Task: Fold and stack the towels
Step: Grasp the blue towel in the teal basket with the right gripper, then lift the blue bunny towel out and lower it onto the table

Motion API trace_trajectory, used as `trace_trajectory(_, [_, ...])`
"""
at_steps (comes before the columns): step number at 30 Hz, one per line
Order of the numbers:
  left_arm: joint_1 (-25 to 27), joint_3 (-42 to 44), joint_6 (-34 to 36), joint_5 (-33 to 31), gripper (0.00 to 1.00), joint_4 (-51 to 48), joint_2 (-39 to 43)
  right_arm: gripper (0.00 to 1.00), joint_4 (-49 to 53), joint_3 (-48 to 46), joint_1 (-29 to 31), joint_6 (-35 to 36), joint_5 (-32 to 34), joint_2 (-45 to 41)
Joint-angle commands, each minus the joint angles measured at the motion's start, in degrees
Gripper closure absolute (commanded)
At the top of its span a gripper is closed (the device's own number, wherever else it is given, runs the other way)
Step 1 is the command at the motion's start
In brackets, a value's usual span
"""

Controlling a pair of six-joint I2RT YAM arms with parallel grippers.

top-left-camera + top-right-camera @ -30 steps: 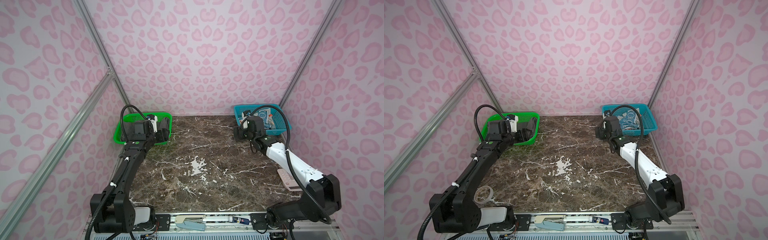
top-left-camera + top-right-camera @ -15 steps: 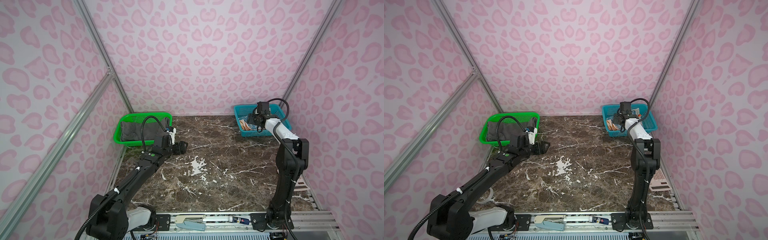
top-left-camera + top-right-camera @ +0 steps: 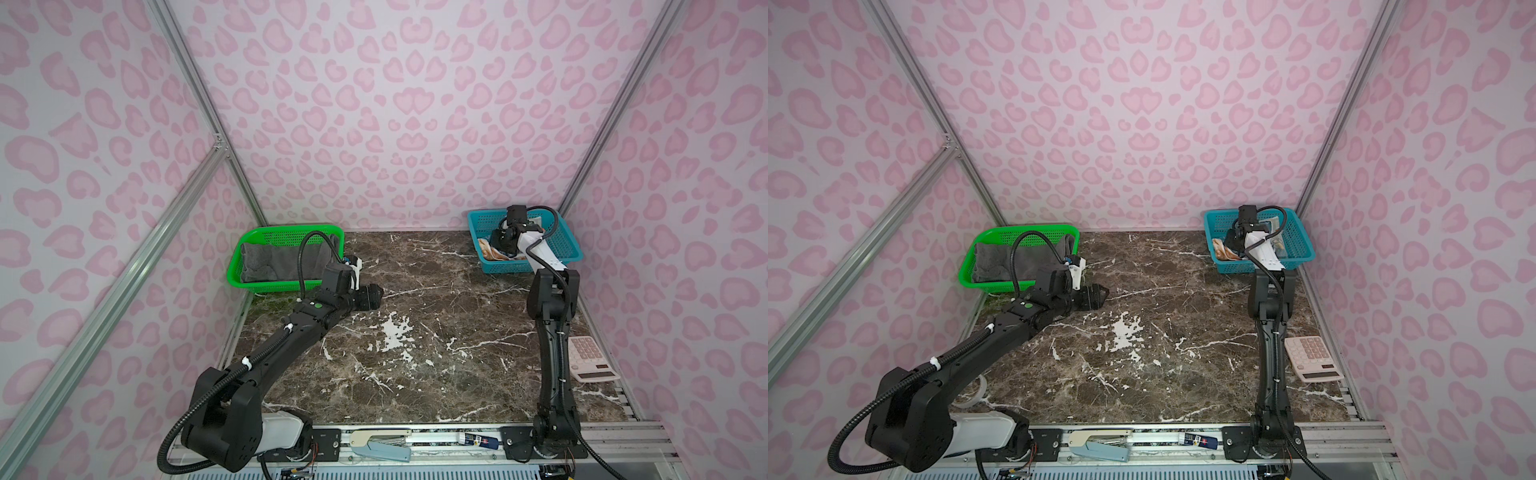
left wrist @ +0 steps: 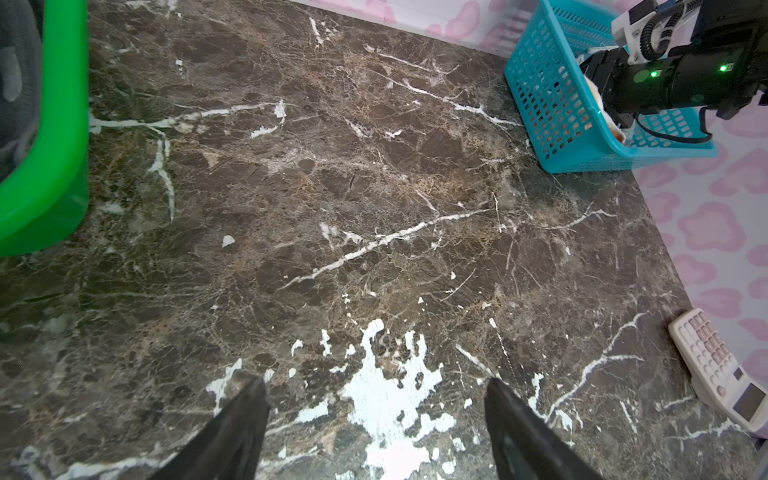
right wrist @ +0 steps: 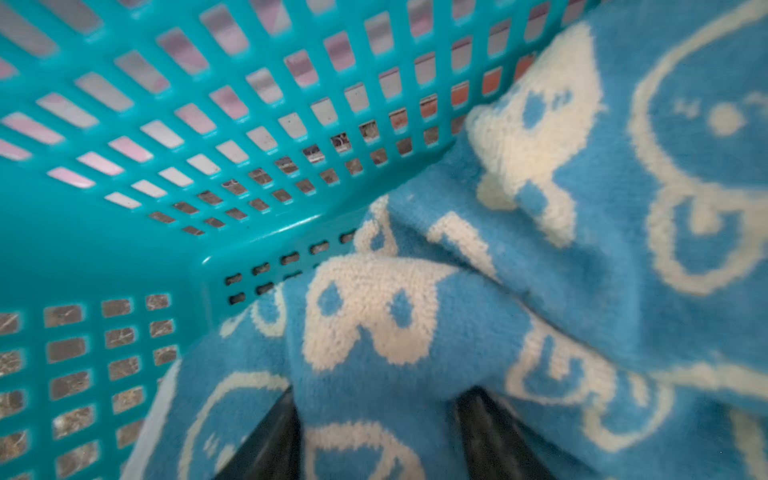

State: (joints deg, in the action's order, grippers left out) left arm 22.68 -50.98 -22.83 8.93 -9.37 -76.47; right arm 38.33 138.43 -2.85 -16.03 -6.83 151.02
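Observation:
A dark-grey towel [image 3: 282, 264] lies crumpled in the green basket [image 3: 291, 230] at the back left. My left gripper [image 3: 374, 296] hovers open and empty over the marble table [image 4: 374, 208], to the right of that basket; its dark fingertips [image 4: 255, 395] stand wide apart. My right gripper [image 3: 500, 245] reaches down into the teal basket [image 3: 569, 245] at the back right. A bunched fold of the blue towel [image 5: 582, 249] with white figures fills the gap between its fingers [image 5: 286, 415]. An orange-cream towel [image 3: 488, 250] shows at the basket's left end.
A pink calculator [image 3: 590, 357] lies by the right wall. A tape roll [image 3: 976, 390] sits at the front left beside the left arm's base. A stapler [image 3: 380, 446] rests on the front rail. Patterned pink walls close in three sides.
My left gripper has come down from above the green basket to over the table beside it. My right gripper has gone down into the teal basket and its fingers have narrowed on the blue towel.

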Motion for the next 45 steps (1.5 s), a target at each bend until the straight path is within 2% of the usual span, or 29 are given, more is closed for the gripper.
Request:
trace_trajectory(1, [0.1,-0.7,-0.5,-0.5,0.17,0.6,-0.3,0.63,3.4,-0.4,-0.1,-0.9,0.1,-0.7])
trace_trajectory(3, [0.1,-0.8,-0.5,-0.5,0.17,0.7,-0.6,0.81,1.1,-4.2,-0.1,-0.6,0.8,-4.0])
trace_trajectory(5, [0.2,-1.0,-0.6,-0.2,0.17,0.8,-1.0,0.91,-2.0,-9.5,-0.1,-0.4,1.7,-8.0])
trace_trajectory(8, [0.2,-1.6,-0.6,0.3,0.18,1.0,-1.8,0.96,-7.8,-19.1,0.2,-0.4,3.9,-15.7])
trace_trajectory(12, [0.5,-2.6,-0.2,0.7,0.18,1.0,-2.5,0.98,-13.7,-29.4,0.4,-0.7,5.7,-25.2])
trace_trajectory(22, [0.8,-3.4,0.1,2.0,0.18,1.6,-3.6,1.00,-21.1,-46.6,1.1,-0.3,7.6,-43.0])
trace_trajectory(28, [1.0,-5.6,0.9,2.8,0.18,1.7,-4.7,1.00,-25.2,-52.6,3.2,2.9,8.5,-52.9])
trace_trajectory(35, [1.1,-8.0,1.4,2.9,0.18,2.3,-4.2,1.00,-27.2,-57.6,10.2,10.1,10.9,-65.6])
trace_trajectory(40, [1.1,-8.3,1.5,3.2,0.18,2.3,-2.3,1.00,-28.1,-61.2,17.5,15.9,5.7,-74.9])
trace_trajectory(42, [1.1,-8.1,1.8,2.9,0.18,2.0,-1.0,1.00,-25.8,-60.9,19.3,16.6,-0.4,-77.9])
trace_trajectory(45, [1.1,-8.2,2.6,1.7,0.18,0.8,1.0,1.00,-21.4,-59.0,21.0,16.3,-14.1,-80.5])
